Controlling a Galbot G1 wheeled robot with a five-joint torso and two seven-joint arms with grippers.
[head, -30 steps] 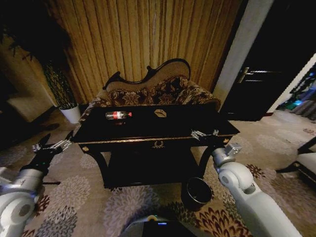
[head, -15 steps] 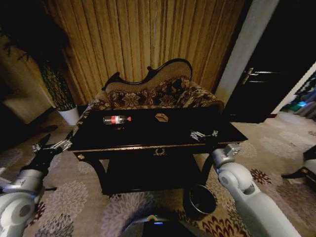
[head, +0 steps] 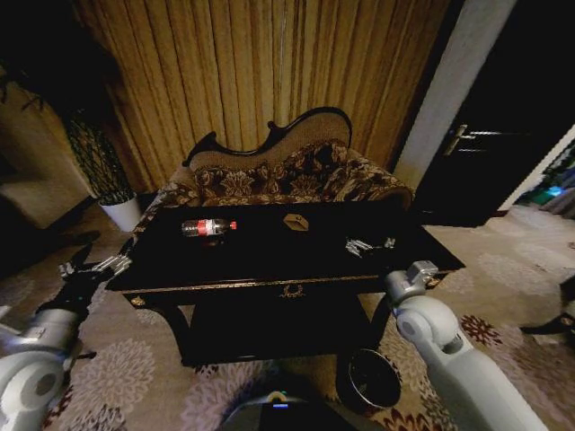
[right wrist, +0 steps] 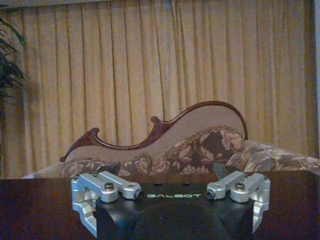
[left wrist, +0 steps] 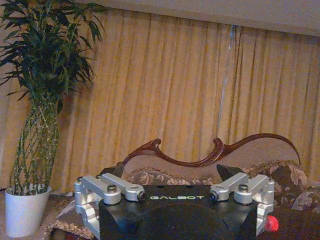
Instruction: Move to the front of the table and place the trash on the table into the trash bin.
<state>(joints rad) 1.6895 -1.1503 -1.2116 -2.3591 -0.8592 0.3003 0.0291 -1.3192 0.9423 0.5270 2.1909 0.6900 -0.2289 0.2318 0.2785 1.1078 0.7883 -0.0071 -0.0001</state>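
The black table point(head: 269, 256) with gold trim stands straight ahead. On it lie the trash: a clear bottle point(head: 208, 227) with a red label at the left, and a small brown box-like piece point(head: 296, 221) near the middle. The trash bin point(head: 373, 379) sits on the carpet below the table's right front corner. My left gripper point(head: 94, 268) is open, hanging off the table's left end. My right gripper point(head: 370, 244) is open over the right part of the tabletop, holding nothing. The left wrist view shows the left gripper point(left wrist: 172, 172) and the bottle's red cap point(left wrist: 270, 223). The right wrist view shows the right gripper point(right wrist: 167, 170) above the tabletop point(right wrist: 35, 205).
A floral sofa point(head: 287, 175) with a curved back stands right behind the table, before gold curtains. A white plant pot point(head: 121, 214) with a tall plant is at the back left. A dark door point(head: 503, 153) is at the right. Patterned carpet surrounds the table.
The whole head view has shifted: the table now lies nearer and larger, and the bin sits lower in view. Both arms keep the same pose, grippers open.
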